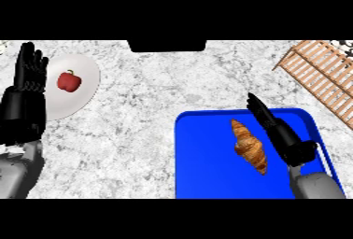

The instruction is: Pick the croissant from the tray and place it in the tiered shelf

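A golden-brown croissant [250,146] lies on the blue tray [207,158] at the lower right, its length running away from me. My right hand [279,130] hovers over the tray just right of the croissant, fingers straight and pointing away, apart from the pastry. The wooden slatted tiered shelf [324,77] stands at the upper right corner. My left hand [24,84] rests open at the left edge, fingers up.
A white plate [82,93] with a red bell pepper [69,80] on it sits at the upper left, beside the left hand. A dark object [167,45] sits at the counter's far edge. Grey marble counter [151,107] spreads between plate and tray.
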Motion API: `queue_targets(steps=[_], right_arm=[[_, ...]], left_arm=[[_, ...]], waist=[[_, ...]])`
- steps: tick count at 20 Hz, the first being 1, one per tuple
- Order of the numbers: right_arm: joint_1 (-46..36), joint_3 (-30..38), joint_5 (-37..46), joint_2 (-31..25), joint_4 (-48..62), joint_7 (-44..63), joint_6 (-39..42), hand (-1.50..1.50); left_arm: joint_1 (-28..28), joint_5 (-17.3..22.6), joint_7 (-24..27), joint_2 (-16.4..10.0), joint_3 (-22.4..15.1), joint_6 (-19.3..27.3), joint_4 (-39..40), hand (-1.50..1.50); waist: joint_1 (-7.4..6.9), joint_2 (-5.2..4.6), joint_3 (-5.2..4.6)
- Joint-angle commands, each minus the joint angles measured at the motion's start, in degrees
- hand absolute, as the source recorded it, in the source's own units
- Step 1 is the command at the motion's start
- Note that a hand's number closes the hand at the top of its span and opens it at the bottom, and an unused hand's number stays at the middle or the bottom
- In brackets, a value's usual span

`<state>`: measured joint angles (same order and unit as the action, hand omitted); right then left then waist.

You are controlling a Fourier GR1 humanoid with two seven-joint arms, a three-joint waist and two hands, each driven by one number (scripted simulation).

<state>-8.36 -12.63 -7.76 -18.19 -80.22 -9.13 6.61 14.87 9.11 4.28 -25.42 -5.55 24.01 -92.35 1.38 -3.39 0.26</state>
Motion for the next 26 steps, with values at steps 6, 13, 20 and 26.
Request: queue_targets(steps=[6,13,20,26], right_arm=[[-8.0,-0.3,6.8,9.2,-7.1,2.6,-15.3,1.5],[2.6,-5.5,31.2,13.7,-6.8,11.7,-42.8,-1.5],[7.5,-14.0,57.1,11.6,-16.7,36.9,-42.4,-1.5],[6.8,-12.9,68.9,6.7,-23.7,56.2,-22.1,-1.5]], left_arm=[[-12.3,5.9,-6.9,-2.9,-0.3,-10.3,11.7,0.0],[-17.5,8.4,-6.2,-2.7,-0.2,-13.9,10.7,0.0],[-17.2,9.3,-7.2,-4.4,2.2,-15.5,11.0,0.0],[-17.3,9.3,-6.2,-4.0,2.4,-16.6,12.8,0.0]], waist=[[-2.41,3.39,-0.44],[-1.61,3.69,-0.4],[-0.35,4.07,-0.6],[0.21,3.99,-0.73]])
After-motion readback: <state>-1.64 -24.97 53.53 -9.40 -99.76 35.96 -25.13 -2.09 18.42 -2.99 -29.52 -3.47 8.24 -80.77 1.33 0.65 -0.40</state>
